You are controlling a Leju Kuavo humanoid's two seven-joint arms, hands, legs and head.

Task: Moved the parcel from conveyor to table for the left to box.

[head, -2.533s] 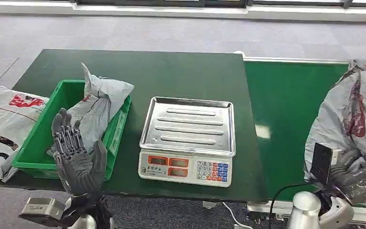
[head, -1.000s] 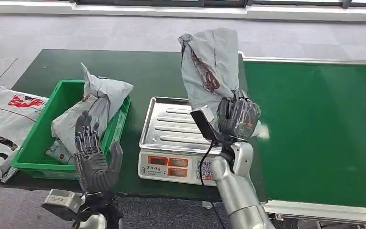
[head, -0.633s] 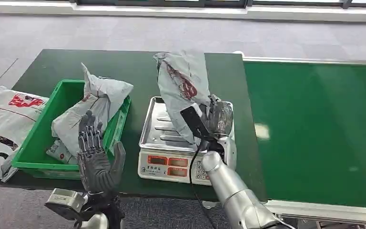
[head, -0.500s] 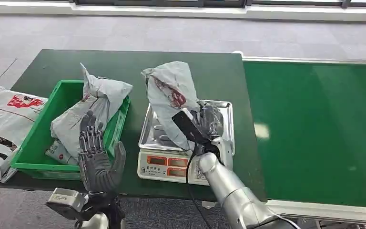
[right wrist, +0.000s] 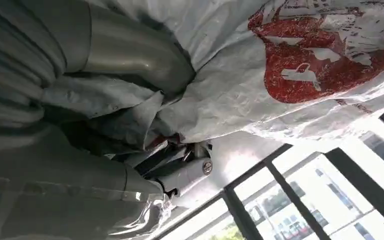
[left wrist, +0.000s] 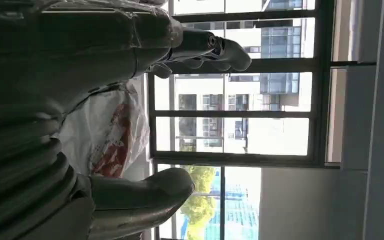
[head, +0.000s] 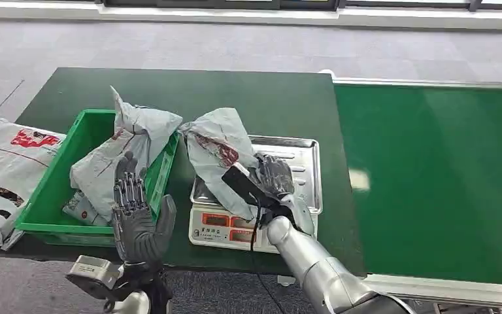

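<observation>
Table [head: 248,98], dark green, carries a green crate [head: 57,183] at its left and a weighing scale [head: 287,196] near its middle; a green conveyor [head: 431,176] adjoins the table's right edge. Crate holds one grey plastic mailer [head: 127,147], standing tilted so that its upper end rises above the crate's rim, and a smaller packet [head: 78,208] lies partly hidden beneath it. White printed bag [head: 3,173], cut off by the frame, lies beside the crate at the table's left edge. Scale's steel tray is largely covered by the parcel [head: 216,157], a crumpled grey plastic mailer with a red and dark printed mark, which leans over the tray's left part and overhangs toward the crate. Right hand [head: 271,178] is letting go of the parcel at its right side, fingers opened; in the right wrist view the parcel [right wrist: 290,70] shows its red print and folds bunch under the right hand [right wrist: 130,60]. Whether the parcel's lower end touches the tray cannot be told. Left hand [head: 134,219] stands raised in front of the crate, palm toward the head camera, fingers pointing up, spread and holding nothing; the left wrist view shows the left hand [left wrist: 105,45] against windows.
</observation>
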